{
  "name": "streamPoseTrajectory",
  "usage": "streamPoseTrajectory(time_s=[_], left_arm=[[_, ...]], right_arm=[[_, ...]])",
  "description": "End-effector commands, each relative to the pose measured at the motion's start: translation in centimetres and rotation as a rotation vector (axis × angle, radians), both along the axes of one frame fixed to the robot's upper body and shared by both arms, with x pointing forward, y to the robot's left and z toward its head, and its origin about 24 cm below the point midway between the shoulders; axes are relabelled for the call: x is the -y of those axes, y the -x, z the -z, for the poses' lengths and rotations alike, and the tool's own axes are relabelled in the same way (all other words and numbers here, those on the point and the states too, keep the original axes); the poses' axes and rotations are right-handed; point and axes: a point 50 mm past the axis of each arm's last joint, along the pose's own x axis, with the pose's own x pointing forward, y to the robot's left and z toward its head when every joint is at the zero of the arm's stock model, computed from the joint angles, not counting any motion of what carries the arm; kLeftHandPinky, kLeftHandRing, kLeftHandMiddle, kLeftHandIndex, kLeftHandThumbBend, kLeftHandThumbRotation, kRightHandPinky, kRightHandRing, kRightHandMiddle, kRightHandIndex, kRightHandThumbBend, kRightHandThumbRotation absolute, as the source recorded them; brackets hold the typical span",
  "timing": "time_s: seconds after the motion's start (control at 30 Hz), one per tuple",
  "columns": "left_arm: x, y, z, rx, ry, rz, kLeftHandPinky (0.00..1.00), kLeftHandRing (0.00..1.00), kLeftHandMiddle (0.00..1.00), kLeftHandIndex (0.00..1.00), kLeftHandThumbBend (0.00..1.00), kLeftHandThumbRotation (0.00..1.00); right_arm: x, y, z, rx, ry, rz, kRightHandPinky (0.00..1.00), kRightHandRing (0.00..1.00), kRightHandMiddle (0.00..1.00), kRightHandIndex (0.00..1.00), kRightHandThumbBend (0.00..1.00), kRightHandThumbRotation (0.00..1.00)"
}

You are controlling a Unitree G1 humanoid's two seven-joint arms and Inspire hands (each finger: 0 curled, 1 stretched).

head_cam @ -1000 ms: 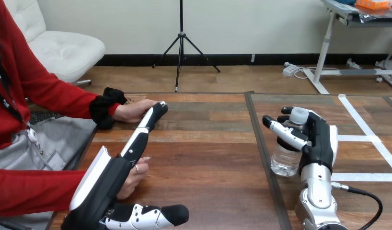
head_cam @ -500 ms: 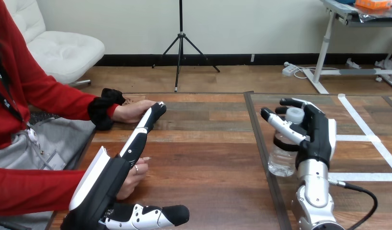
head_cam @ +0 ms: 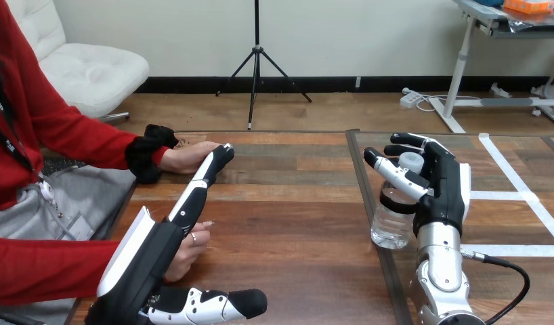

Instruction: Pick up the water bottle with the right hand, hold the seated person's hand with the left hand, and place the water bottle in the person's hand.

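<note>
R hand (head_cam: 443, 183) loosely around water bottle (head_cam: 392, 227); thumb across its front.
Bottle upright, R part of wooden table (head_cam: 294, 230); L hand (head_cam: 152, 261) fingers straight, tips touching person's far hand (head_cam: 186, 157); person's near hand (head_cam: 190, 249) just beside L palm; no grip seen.

The table (head_cam: 294, 217) bears white tape (head_cam: 511, 250), the person's hands (head_cam: 186, 157) and, seemingly, the water bottle (head_cam: 391, 227).
</note>
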Motion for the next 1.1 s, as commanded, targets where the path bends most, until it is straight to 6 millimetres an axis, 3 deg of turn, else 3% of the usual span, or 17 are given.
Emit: streamPoseTrajectory(time_s=[0.0,0.43,0.77,1.07], left_arm=[[-0.2,-0.9,-1.2,0.071,-0.012,0.007,1.00,1.00,1.00,1.00,1.00,0.62],[-0.4,-0.7,-1.2,0.077,-0.014,0.006,0.99,1.00,1.00,1.00,1.00,0.62],[-0.6,-0.5,-1.3,0.071,-0.008,0.009,1.00,1.00,1.00,1.00,1.00,0.61],[-0.7,-0.5,-1.3,0.074,-0.008,0.011,1.00,1.00,1.00,1.00,1.00,0.61]], right_arm=[[0.2,-0.8,-1.2,0.047,-0.012,-0.012,0.55,0.59,0.62,0.62,0.89,0.00],[0.6,-0.1,0.1,-0.031,0.033,-0.084,0.71,0.73,0.76,0.77,0.97,0.02],[0.6,0.2,0.7,-0.069,0.066,-0.120,0.82,0.83,0.83,0.87,1.00,0.19],[0.5,0.5,1.1,-0.086,0.066,-0.130,0.85,0.86,0.86,0.91,1.00,0.26]])
